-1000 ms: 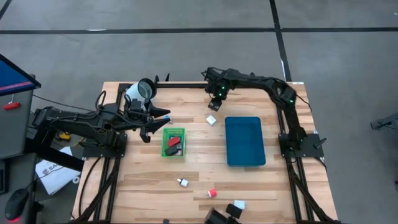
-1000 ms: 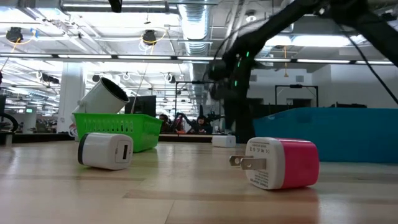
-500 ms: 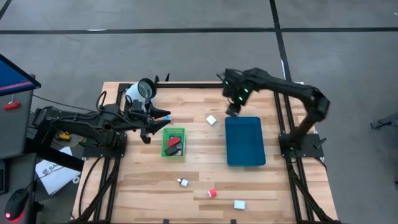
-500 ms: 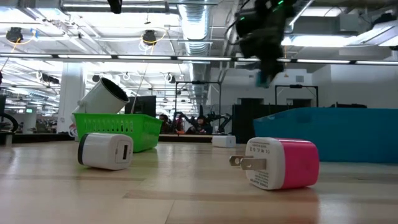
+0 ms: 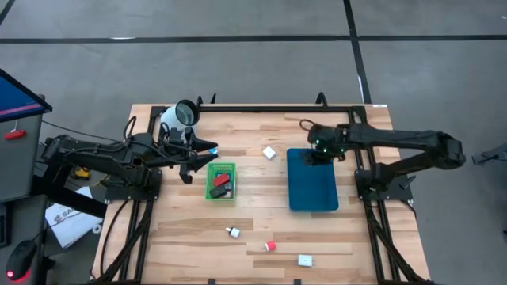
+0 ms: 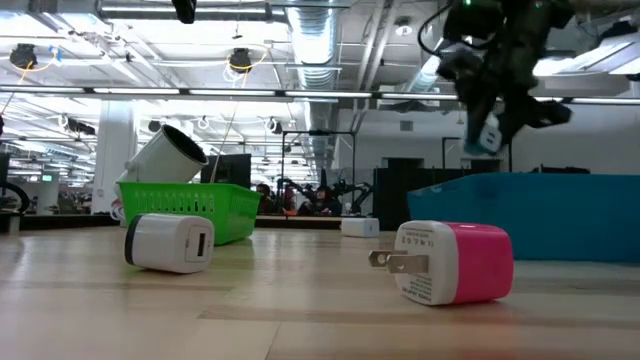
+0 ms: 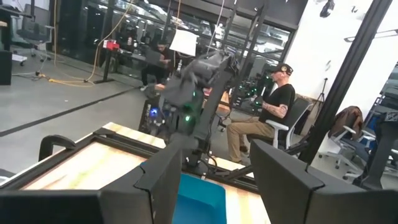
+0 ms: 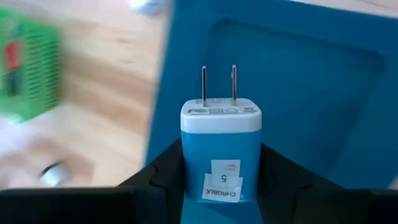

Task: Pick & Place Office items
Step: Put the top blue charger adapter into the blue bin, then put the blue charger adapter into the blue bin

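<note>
Right end effector [image 5: 317,150] gripped blue charger [image 8: 221,149] above the blue tray's [image 5: 312,190] far end, left end effector [image 5: 200,150] idle, apparently open; placing step, next: lower, release.

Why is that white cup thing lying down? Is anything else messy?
The white cylinder lies tipped on its side behind the green tray. Small chargers lie scattered loose on the table. Nothing looks broken.

Right wrist view: the green tray [image 8: 28,65] is blurred and cut off at the picture's edge, its contents unreadable. High view: the small items inside the green tray [image 5: 221,180] cannot be identified, and the right tool [image 5: 315,152] hides whatever it carries.
</note>
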